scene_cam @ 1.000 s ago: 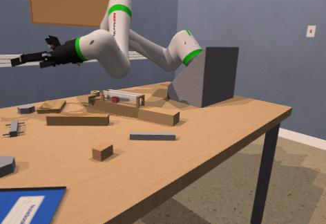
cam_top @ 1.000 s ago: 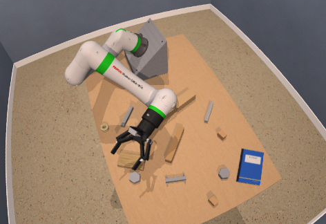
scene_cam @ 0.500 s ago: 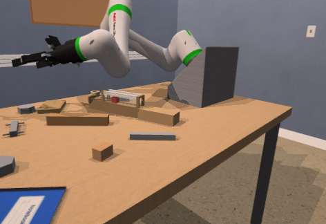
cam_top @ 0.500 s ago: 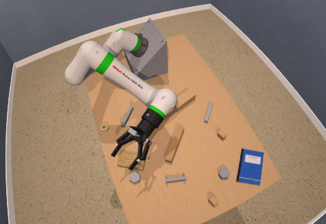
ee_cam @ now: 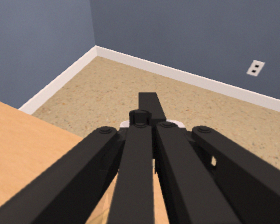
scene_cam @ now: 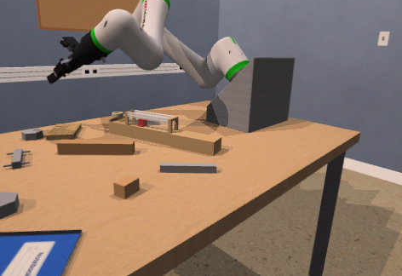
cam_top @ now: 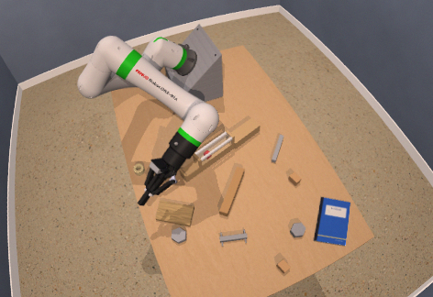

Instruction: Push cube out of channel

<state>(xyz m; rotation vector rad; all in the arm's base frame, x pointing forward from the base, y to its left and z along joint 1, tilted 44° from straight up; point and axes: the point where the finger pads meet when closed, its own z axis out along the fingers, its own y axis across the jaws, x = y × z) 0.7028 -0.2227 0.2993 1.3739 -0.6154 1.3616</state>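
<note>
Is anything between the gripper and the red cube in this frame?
Yes. The red cube sits inside the channel, under its roof and between its side rails, so it is enclosed from above. The gripper is shut, holds nothing, and hangs well above the table beyond the channel's end.

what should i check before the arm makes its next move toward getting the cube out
1. Jaws empty: ok. The gripper is shut with nothing between the jaws.
2. Height above the table: ok. The gripper hangs well above it, off the channel's end.
3. Cube in place: ok. The red cube sits inside the channel.
4. Pushing tool picked: not ok. The grey bar and the long wooden block both lie untouched on the table.
5. Which channel end has the ledge and lip: cannot tell, too small in these views.
6. Jaws ready to grasp a tool: not ok, they must open first.
</note>
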